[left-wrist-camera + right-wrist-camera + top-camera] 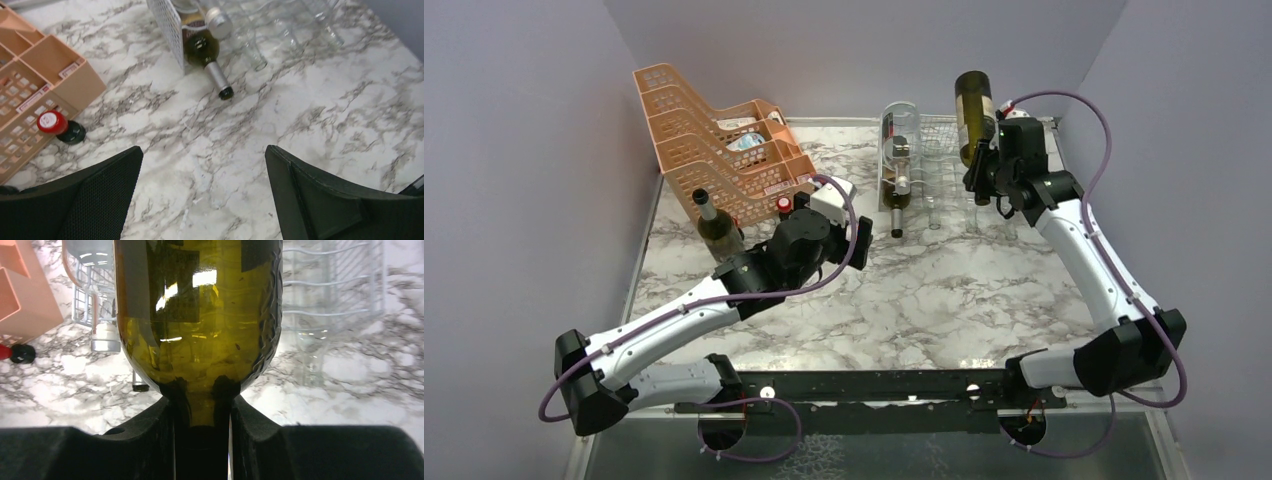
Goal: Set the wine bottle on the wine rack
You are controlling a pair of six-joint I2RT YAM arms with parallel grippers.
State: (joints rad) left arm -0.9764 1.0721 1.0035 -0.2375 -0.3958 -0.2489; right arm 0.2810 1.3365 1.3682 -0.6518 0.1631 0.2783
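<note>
My right gripper [977,165] is shut on the neck of an olive-green wine bottle [974,105], held base-up above the right part of the silver-white wire wine rack [939,135]. In the right wrist view the bottle [200,315] fills the middle, its neck clamped between my fingers [160,430], with rack wires [325,290] behind it. A dark bottle [896,205] and a clear bottle [902,130] lie on the rack's left side. My left gripper [861,243] is open and empty above the marble table, left of the rack [167,20].
Orange perforated stacked trays [714,140] stand at the back left. A green bottle [717,225] stands in front of them, with a red-capped bottle [51,121] close by. Clear glass bottles [250,40] lie along the rack's front. Grey walls surround the table.
</note>
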